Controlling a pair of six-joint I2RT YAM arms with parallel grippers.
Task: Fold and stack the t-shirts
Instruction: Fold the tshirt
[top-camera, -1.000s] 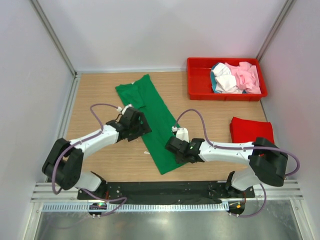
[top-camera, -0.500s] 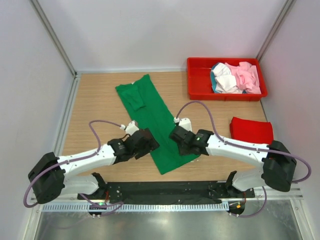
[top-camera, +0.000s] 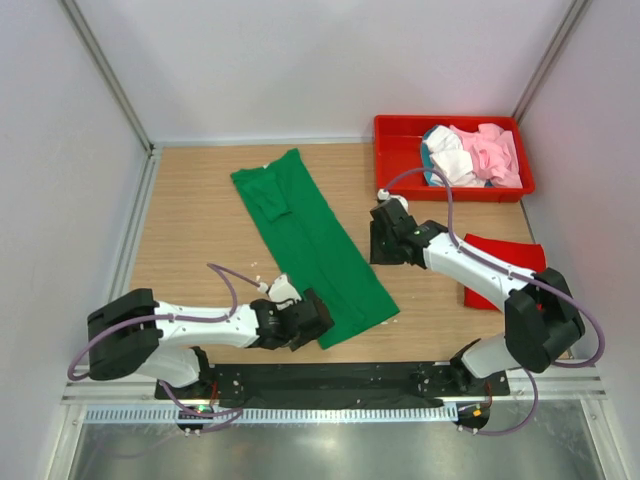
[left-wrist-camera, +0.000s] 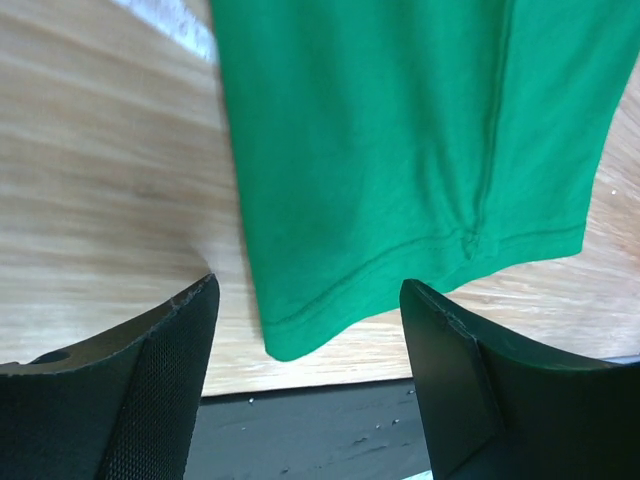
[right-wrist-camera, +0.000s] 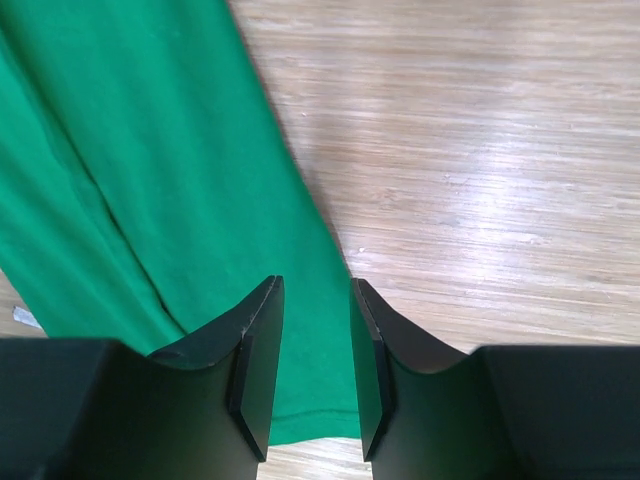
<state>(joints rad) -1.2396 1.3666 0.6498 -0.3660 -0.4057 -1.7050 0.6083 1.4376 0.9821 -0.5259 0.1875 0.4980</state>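
A bright green t-shirt (top-camera: 310, 235), folded into a long strip, lies slanted across the table with its hem toward the near edge. My left gripper (top-camera: 312, 320) (left-wrist-camera: 308, 290) stands wide open just before the hem's near corner (left-wrist-camera: 290, 340), touching nothing. My right gripper (top-camera: 382, 246) (right-wrist-camera: 315, 285) hovers over the shirt's right edge (right-wrist-camera: 300, 200), jaws a little apart, with flat cloth below them and none between. A folded red t-shirt (top-camera: 500, 258) lies at the right, partly under my right arm. White, pink and teal t-shirts (top-camera: 470, 155) are heaped in the tray.
A rigid red plastic tray (top-camera: 395, 160) stands at the back right corner. A black strip (left-wrist-camera: 300, 430) runs along the table's near edge, right below my left gripper. White walls close in the left, back and right sides.
My left gripper has travelled down the shirt to its near hem corner and narrowed slightly. My right gripper has moved away from the hem up to the shirt's right edge, jaws parting a little.
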